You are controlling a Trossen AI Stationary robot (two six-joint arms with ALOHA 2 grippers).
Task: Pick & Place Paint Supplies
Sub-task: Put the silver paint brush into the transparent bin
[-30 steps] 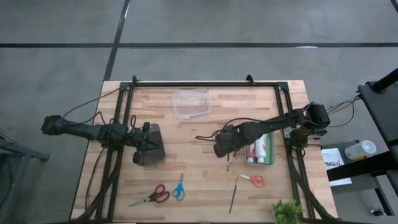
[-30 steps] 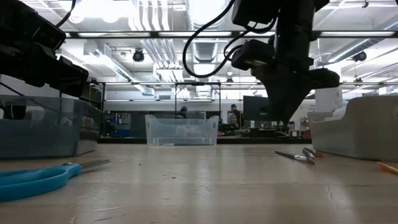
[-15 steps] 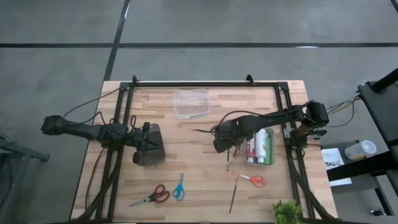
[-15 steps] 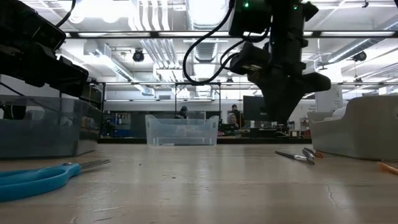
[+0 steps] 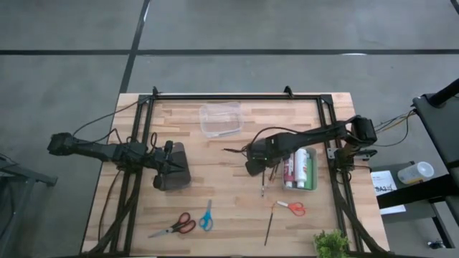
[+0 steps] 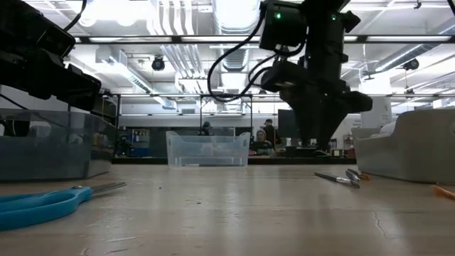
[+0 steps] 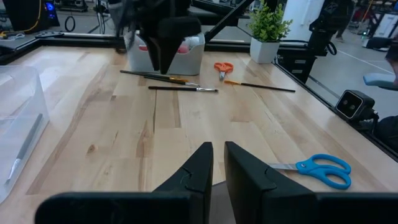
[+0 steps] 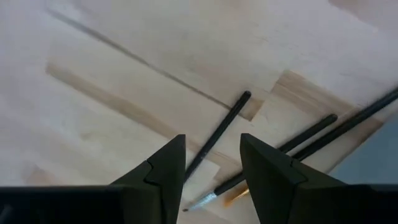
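Right gripper (image 8: 211, 165) fingers apart, empty, straddling a thin brush (image 8: 217, 140) on the desk at 3 o'clock of centre; neighbouring brushes (image 8: 298, 146) risk getting pinched too.

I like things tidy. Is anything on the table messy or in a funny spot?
A little. Thin brushes lie loose on the wood at different angles, not in the tray with the paint bottles. Three scissors, blue, red and orange, lie scattered near the front. Nothing looks spilled or broken. The right claw is over the brushes.
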